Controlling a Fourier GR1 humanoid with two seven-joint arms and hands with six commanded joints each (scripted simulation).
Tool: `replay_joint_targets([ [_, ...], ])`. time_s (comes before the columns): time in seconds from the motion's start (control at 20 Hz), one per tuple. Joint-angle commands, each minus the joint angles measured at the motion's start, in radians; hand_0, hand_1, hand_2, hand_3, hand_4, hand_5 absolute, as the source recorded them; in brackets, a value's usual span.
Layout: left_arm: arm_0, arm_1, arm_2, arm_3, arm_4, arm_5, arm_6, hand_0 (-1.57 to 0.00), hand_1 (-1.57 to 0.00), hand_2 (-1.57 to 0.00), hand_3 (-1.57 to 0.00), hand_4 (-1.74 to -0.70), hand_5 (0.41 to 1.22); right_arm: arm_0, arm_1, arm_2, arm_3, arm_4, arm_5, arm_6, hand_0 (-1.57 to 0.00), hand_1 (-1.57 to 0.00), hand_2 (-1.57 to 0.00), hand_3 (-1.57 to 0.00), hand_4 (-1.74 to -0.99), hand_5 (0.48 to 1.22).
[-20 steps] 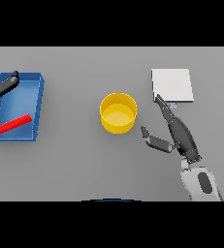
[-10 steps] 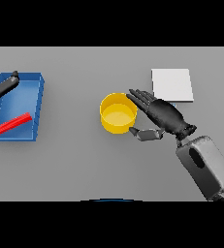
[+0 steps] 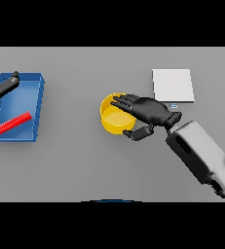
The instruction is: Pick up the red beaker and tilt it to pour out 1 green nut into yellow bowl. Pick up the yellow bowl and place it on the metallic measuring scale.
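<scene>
Your right hand (image 3: 150,111) sits over the yellow bowl (image 3: 115,120), fingers (image 3: 121,102) spread across its far rim and thumb low against the near-right wall. The fingers are apart and only partly curled; I judge the grip forming, not yet clamped. That puts you in the second step, taking up the bowl for the scale.

Note a discrepancy: no upright red beaker is visible. The only red item is a red bar-shaped object (image 3: 11,123) lying flat in the blue tray (image 3: 36,112) at your far left. No green nut lies in the bowl; its inside looked empty before the hand covered part of it.

Your left hand (image 3: 2,86) rests idle at the tray's far-left corner, fingers relaxed.

The next move calls for closing thumb and fingers on the rim, lifting straight, then carrying right and away to the metallic measuring scale (image 3: 172,85), a pale square plate near the bowl.

The grey surface (image 3: 84,165) between bowl and scale holds nothing in the path. The scale lies well inside the surface's edges, so you have room on all sides to set down.
</scene>
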Motion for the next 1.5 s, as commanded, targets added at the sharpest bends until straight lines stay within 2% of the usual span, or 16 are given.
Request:
replay_joint_targets([
  [0.0,0.002,-0.005,-0.003,-0.001,0.001,-0.001,-0.004,0.0,0.0,0.0,0.0,-0.79,0.72,-0.011,0.013,0.007,0.02,-0.001,0.011,0.004,0.0,0.0,0.0,0.0,-1.25,0.686],
  [0.1,-0.003,-0.009,-0.003,0.01,0.001,-0.006,-0.004,0.0,0.0,0.0,0.0,-0.8,0.725,-0.041,0.039,0.028,0.075,0.012,0.019,0.007,0.0,0.0,0.0,0.0,-1.244,0.685],
  [0.2,-0.004,-0.007,-0.001,0.01,0.001,-0.009,-0.019,0.0,0.0,0.0,0.0,-0.79,0.732,-0.052,0.033,0.042,0.09,0.012,0.042,-0.021,0.0,0.0,0.0,0.0,-1.25,0.681],
  [0.3,-0.005,0.0,0.0,0.005,0.0,-0.01,-0.017,0.0,0.0,0.0,0.0,-0.8,0.734,-0.07,0.028,0.056,0.11,0.02,0.066,-0.023,0.0,0.0,0.0,0.0,-1.27,0.678],
  [0.45,-0.015,-0.004,0.007,0.022,0.006,-0.016,-0.017,0.0,0.0,0.0,0.0,-0.8,0.735,-0.092,0.05,0.076,0.163,0.036,0.078,-0.002,0.0,0.0,0.0,0.0,-1.295,0.671],
  [0.55,-0.012,-0.007,0.001,0.019,-0.001,-0.011,-0.015,0.0,0.0,0.0,0.0,-0.8,0.738,-0.105,0.05,0.088,0.179,0.046,0.085,-0.008,0.0,0.0,0.0,0.0,-1.303,0.674],
  [0.8,-0.017,0.001,0.005,0.026,-0.004,-0.013,-0.021,0.0,0.0,0.0,0.0,-0.79,0.729,-0.133,0.068,0.119,0.202,0.069,0.107,0.007,0.0,0.0,0.0,-0.01,-1.308,0.729],
  [0.9,-0.015,-0.008,0.001,0.024,-0.001,-0.014,-0.022,0.0,0.0,0.0,0.0,-0.79,0.725,-0.139,0.083,0.132,0.226,0.083,0.113,0.036,-0.02,-0.04,-0.07,-0.09,-1.339,0.784],
  [0.95,-0.006,-0.002,0.008,0.025,0.006,-0.016,-0.031,0.0,0.0,0.0,0.0,-0.79,0.723,-0.134,0.074,0.136,0.221,0.087,0.109,0.024,-0.09,-0.11,-0.13,-0.16,-1.362,0.82],
  [1.0,-0.012,-0.004,0.008,0.027,0.006,-0.016,-0.027,0.0,0.0,0.0,0.0,-0.79,0.722,-0.148,0.079,0.138,0.227,0.09,0.112,0.02,-0.26,-0.24,-0.23,-0.25,-1.387,0.9],
  [1.05,-0.018,-0.004,0.01,0.029,0.007,-0.02,-0.026,0.0,0.0,0.0,0.0,-0.79,0.723,-0.146,0.076,0.141,0.221,0.089,0.117,0.016,-0.51,-0.44,-0.39,-0.36,-1.425,0.964],
  [1.1,-0.012,-0.001,0.01,0.012,0.008,-0.013,-0.024,0.0,0.0,0.0,0.0,-0.8,0.725,-0.136,0.064,0.142,0.21,0.087,0.126,0.009,-0.72,-0.66,-0.62,-0.47,-1.488,1.016],
  [1.2,0.004,0.01,0.011,-0.006,0.01,-0.005,-0.022,0.0,0.0,0.0,0.0,-0.8,0.727,-0.14,0.056,0.142,0.208,0.068,0.17,-0.005,-1.03,-0.99,-0.97,-0.69,-1.571,1.09],
  [1.25,0.004,0.009,0.009,0.006,0.003,-0.002,-0.028,0.0,0.0,0.0,0.0,-0.8,0.728,-0.139,0.053,0.143,0.208,0.062,0.177,-0.008,-1.14,-1.11,-1.09,-0.87,-1.604,1.116],
  [1.35,-0.004,0.017,0.01,-0.007,0.004,-0.006,-0.018,0.0,0.0,0.0,0.0,-0.8,0.727,-0.141,0.054,0.149,0.203,0.058,0.182,0.008,-1.29,-1.27,-1.26,-1.02,-1.649,1.154],
  [1.45,-0.002,0.007,0.005,-0.008,0.002,0.002,-0.018,0.0,0.0,0.0,0.0,-0.8,0.725,-0.138,0.045,0.147,0.186,0.045,0.192,0.009,-1.39,-1.38,-1.31,-1.14,-1.682,1.178],
])
